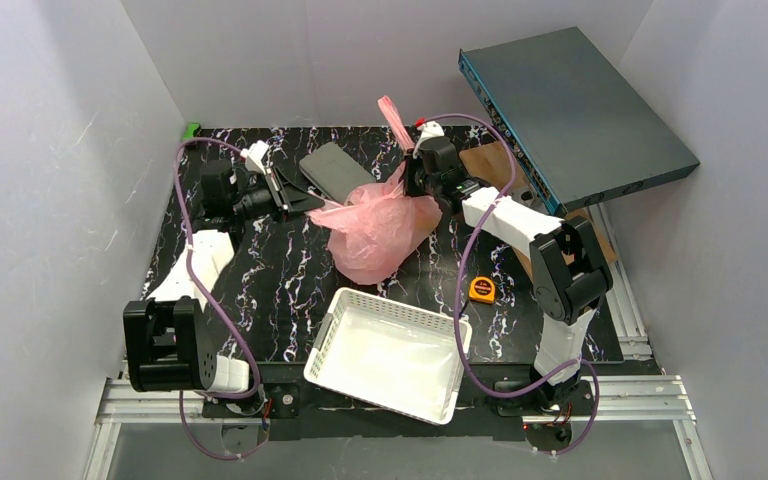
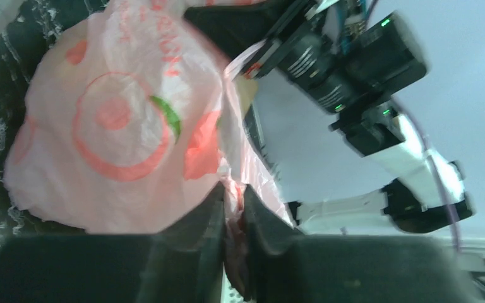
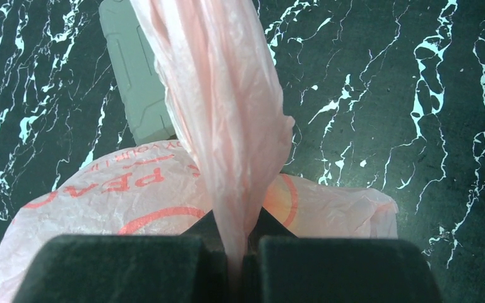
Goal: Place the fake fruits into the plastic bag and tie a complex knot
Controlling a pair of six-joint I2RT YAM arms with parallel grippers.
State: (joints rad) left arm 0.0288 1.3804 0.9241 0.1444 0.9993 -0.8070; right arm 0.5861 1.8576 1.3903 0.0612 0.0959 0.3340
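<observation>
1. Black fingers of the right claw [image 3: 237, 237] sit nearest the lens, clenched on a pink handle strip [image 3: 221, 95] that rises taut from the plastic bag [image 1: 375, 235].
2. That bag rests bulging in the middle of the tabletop [image 1: 270, 290]. No fake fruits show outside it, so they are probably inside.
3. On the bag's left side, the left claw [image 2: 232, 202] is almost fully closed, pinching the other handle's film between its fingers.
4. With one handle in each claw and the two drawn apart, this looks like the setup for crossing them. No knot shows yet.
5. Further out, a grey case [image 1: 335, 170] lies just behind the bag, a white basket [image 1: 390, 350] in front, and a tape measure [image 1: 481, 289] to the right.
</observation>
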